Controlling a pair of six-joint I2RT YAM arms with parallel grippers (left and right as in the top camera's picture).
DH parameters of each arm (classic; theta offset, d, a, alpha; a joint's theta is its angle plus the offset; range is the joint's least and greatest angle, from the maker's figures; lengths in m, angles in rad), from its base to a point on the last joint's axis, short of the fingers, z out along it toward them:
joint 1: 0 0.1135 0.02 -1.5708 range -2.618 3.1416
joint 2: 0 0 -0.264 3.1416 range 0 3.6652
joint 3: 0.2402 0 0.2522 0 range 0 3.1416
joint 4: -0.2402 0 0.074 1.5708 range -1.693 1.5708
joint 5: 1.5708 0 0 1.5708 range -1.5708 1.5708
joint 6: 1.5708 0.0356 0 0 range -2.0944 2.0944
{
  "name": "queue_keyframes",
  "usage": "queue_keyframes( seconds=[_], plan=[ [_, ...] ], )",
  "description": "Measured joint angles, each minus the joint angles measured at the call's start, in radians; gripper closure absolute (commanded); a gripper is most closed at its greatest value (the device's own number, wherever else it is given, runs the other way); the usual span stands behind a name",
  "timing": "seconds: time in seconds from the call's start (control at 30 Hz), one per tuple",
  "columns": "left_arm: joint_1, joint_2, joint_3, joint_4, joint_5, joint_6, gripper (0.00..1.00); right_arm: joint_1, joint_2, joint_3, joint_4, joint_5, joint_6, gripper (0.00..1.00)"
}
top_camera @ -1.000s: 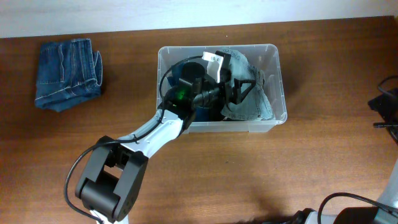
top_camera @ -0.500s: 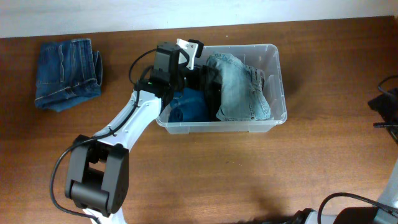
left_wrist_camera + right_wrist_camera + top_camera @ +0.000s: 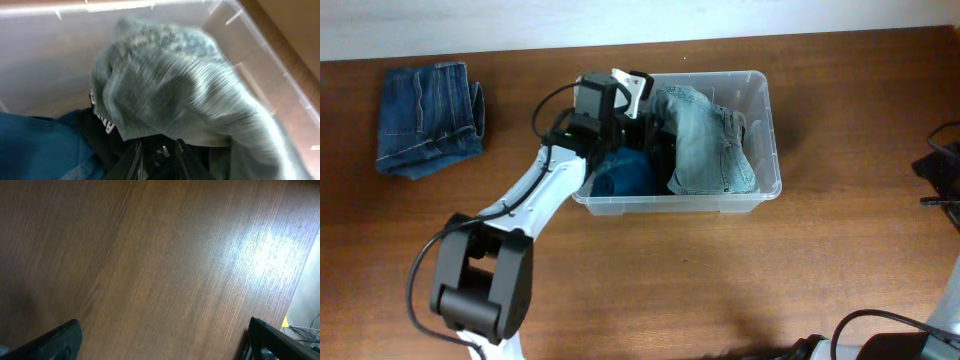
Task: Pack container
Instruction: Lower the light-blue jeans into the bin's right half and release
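The clear container [image 3: 767, 112] stands at the table's back centre. It holds a light grey-blue denim garment [image 3: 710, 150], a dark blue garment [image 3: 625, 175] and a black one [image 3: 661, 152] between them. My left gripper [image 3: 653, 132] reaches in over the container's left rim, above the black garment. In the left wrist view its fingers [image 3: 135, 157] stand close together just under the light denim [image 3: 175, 85], with dark cloth around them; whether they hold it is unclear. The right gripper [image 3: 162, 340] hangs open over bare wood.
A folded pair of blue jeans [image 3: 428, 118] lies on the table at the far left. Black cables and gear [image 3: 942, 170] sit at the right edge. The right arm's base shows at the bottom right corner [image 3: 930, 335].
My left gripper moved left and down from over the container's middle to its left rim, then edged right, its jaws narrowing from wide open. The light denim now lies uncovered in the bin.
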Motion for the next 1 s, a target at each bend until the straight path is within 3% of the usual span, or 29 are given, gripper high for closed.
queue_keyframes(
  seconds=[0.27,0.73,1.0],
  plan=[
    [-0.004,0.071,0.0,0.033,-0.001,-0.003,0.83,0.0,0.0,0.0,0.0,0.0,0.001,0.02],
    [-0.08,0.136,0.003,0.31,0.016,-0.004,0.85,0.0,0.0,0.0,0.001,0.0,0.001,0.02],
    [-0.081,0.146,0.003,0.375,0.02,0.001,0.71,0.0,0.0,0.0,0.0,0.0,0.0,0.02]
  ],
)
